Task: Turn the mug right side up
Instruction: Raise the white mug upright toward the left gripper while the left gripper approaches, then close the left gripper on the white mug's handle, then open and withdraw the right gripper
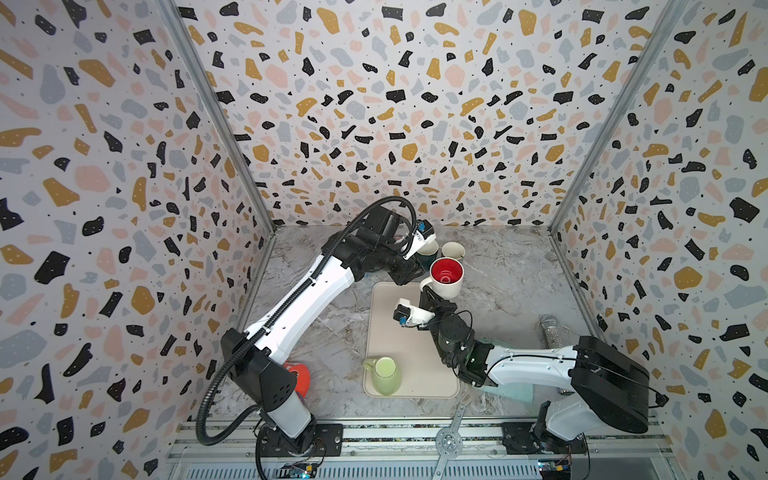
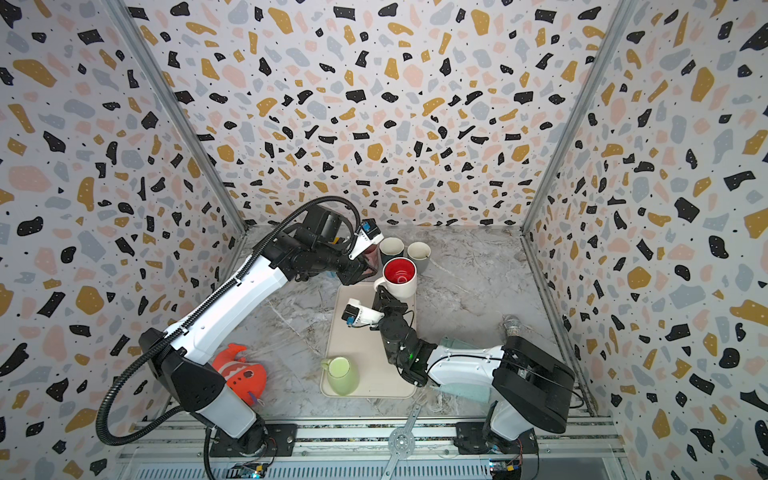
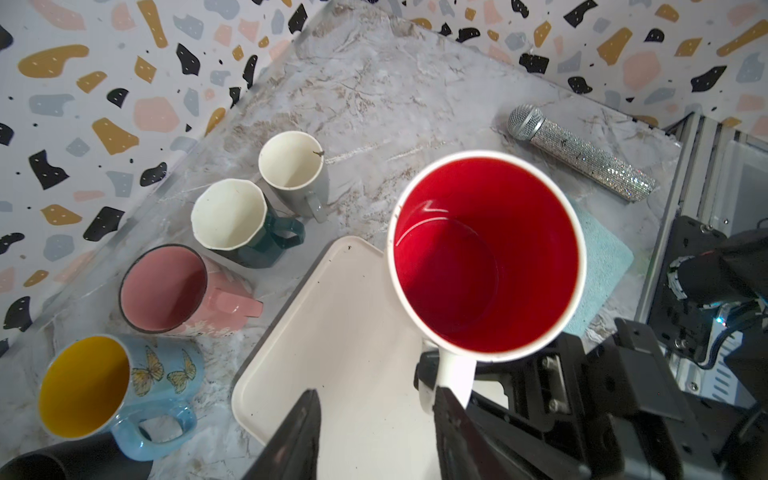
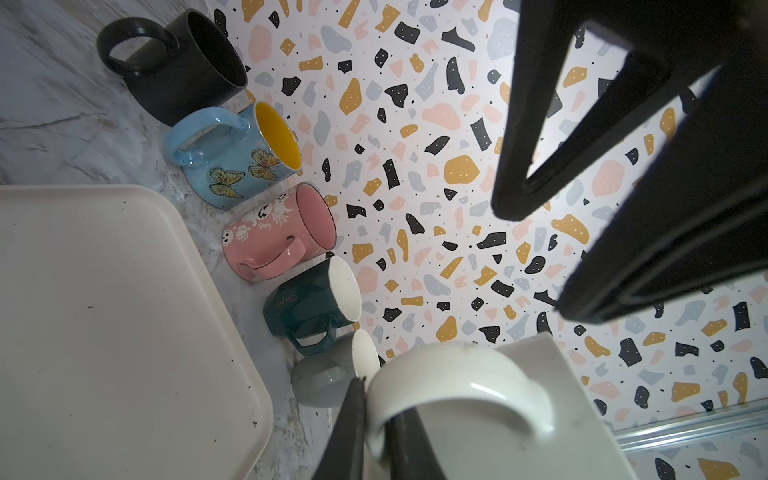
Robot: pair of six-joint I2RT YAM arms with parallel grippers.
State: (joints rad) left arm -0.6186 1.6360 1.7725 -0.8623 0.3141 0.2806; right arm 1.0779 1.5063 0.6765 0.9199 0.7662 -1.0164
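We see the mug (image 1: 446, 277) in the middle of both top views, mouth up with its red inside showing, held clear above the far end of the tray (image 1: 415, 374). The right gripper (image 1: 428, 296) reaches it from the lower right of the frame and is clamped on the white handle. In the right wrist view its fingers (image 4: 347, 432) pinch the handle loop, one on each side.

The left gripper (image 1: 409, 270) sits just left of the mug with its jaws apart and nothing between them. In the left wrist view its fingers (image 3: 299, 436) stand wide over the bare tray. One of them is close to the handle (we cannot tell whether it touches).

A green mug (image 1: 384, 376) rests in the lower left part of the tray. A row of mugs (image 3: 241, 224) stands upright along the back wall, above the tray in the top views. A mic (image 1: 550, 330) lies at the right edge of the table, with a cloth (image 3: 602, 257) near it. A toy (image 2: 243, 376) lies at lower left, beside the left arm.
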